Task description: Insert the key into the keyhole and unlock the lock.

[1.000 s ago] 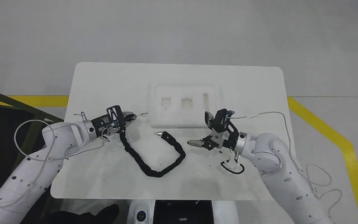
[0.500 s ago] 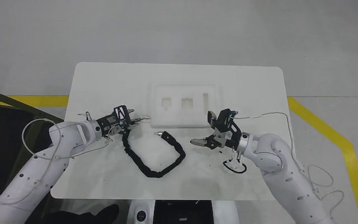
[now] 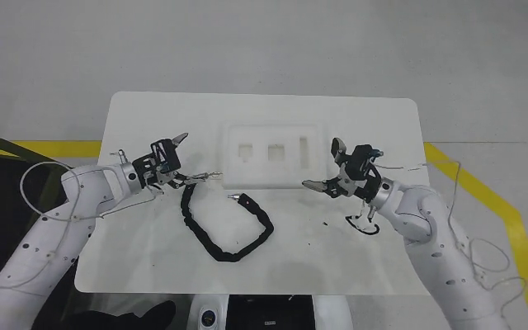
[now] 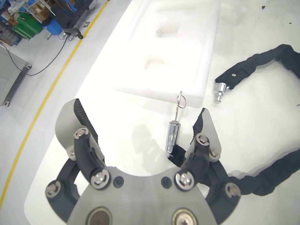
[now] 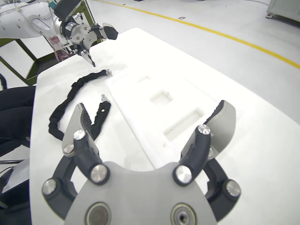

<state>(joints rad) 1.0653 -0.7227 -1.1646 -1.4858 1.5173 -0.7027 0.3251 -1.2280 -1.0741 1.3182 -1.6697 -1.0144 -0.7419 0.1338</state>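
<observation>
- The left gripper (image 4: 140,108) is held wide open and empty, just behind the lock cylinder (image 4: 172,134); nothing is gripped.
- The key (image 4: 179,104) is seated in the cylinder's keyhole, with its ring pointing toward the foam tray (image 4: 211,36).
- The chain (image 4: 257,59) is laid in a loop on the table (image 3: 371,124). Its pin end (image 4: 219,90) lies apart from the cylinder, so the lock is judged released.
- The right gripper (image 5: 152,105) is held wide open and empty above the tray's end, probably to stay clear of the lock.
- The key's insertion depth cannot be made out, and the cylinder's base is hidden behind a finger.
- A small dark loop (image 3: 363,224) beside the right arm cannot be identified.
</observation>
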